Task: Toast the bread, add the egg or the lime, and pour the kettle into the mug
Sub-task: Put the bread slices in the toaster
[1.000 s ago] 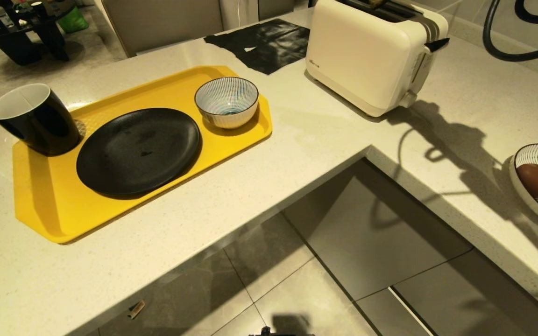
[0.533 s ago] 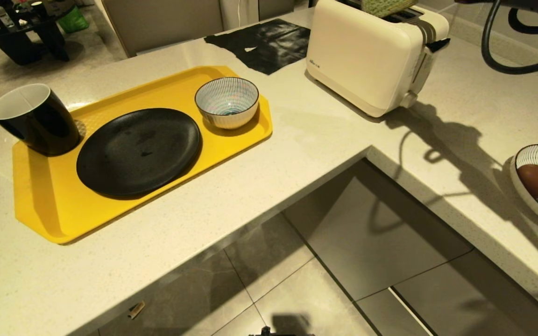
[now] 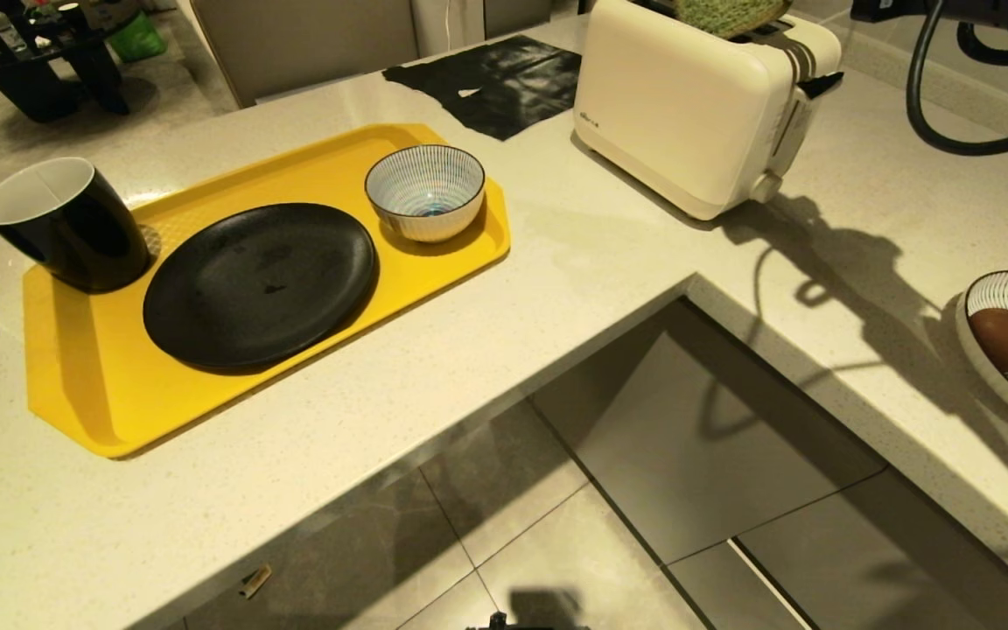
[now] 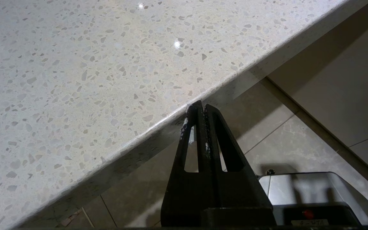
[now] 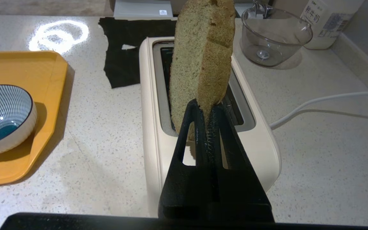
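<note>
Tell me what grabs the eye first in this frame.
The green bread, pinched upright in the shut right gripper over the cream toaster at the counter's back. Next the yellow tray on the left, carrying a black plate, a striped bowl and the mug.

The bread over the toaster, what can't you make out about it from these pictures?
- Bread, right wrist view: its lower edge is hidden behind the right gripper that is shut on it, so how deep it sits in the toaster slot is unclear.
- Head view: the picture's top edge cuts off most of the slice.
</note>
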Motion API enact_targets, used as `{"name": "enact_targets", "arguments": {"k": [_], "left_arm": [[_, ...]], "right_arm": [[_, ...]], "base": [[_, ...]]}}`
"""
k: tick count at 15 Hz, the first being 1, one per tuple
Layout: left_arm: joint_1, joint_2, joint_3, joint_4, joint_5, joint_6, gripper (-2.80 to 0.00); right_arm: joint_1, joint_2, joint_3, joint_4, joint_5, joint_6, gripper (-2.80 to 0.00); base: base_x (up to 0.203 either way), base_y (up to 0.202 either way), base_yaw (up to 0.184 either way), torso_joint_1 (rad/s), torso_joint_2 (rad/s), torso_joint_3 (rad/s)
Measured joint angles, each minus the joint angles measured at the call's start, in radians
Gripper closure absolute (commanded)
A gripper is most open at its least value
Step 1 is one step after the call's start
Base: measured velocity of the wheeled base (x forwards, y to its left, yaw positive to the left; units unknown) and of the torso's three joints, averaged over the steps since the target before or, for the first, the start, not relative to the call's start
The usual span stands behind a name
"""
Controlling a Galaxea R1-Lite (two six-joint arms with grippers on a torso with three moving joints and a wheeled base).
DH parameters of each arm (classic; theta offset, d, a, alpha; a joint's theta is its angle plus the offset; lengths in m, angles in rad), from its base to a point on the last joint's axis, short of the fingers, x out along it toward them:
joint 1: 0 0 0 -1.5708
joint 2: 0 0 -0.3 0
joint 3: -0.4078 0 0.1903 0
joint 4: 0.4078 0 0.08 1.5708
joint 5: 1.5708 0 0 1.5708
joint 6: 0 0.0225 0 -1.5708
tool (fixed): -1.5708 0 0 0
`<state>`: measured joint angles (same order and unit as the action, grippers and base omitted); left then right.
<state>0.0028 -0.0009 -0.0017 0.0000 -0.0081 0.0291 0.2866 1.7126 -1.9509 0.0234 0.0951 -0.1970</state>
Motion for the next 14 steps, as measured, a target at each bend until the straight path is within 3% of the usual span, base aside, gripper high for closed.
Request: {"name": "enact_targets", "arguments": {"k": [2, 3, 14], "left_arm": [[0.0, 0.0, 0.0, 0.0, 0.0, 0.0, 0.0], [0.0, 0.0, 0.0, 0.0, 0.0, 0.0, 0.0], [0.0, 0.0, 0.0, 0.0, 0.0, 0.0, 0.0]], "right_arm": [[0.0, 0.001, 0.002, 0.017, -0.001, -0.022, 0.0], [0.0, 0.002, 0.003, 0.015, 0.0, -0.024, -2.8], [0.001, -0.007, 0.003, 0.011, -0.004, 0.012, -2.8]], "base": [[0.0, 0.0, 0.0, 0.0, 0.0, 0.0], [0.0, 0.0, 0.0, 0.0, 0.0, 0.0], [0.0, 0.0, 0.0, 0.0, 0.0, 0.0]]}}
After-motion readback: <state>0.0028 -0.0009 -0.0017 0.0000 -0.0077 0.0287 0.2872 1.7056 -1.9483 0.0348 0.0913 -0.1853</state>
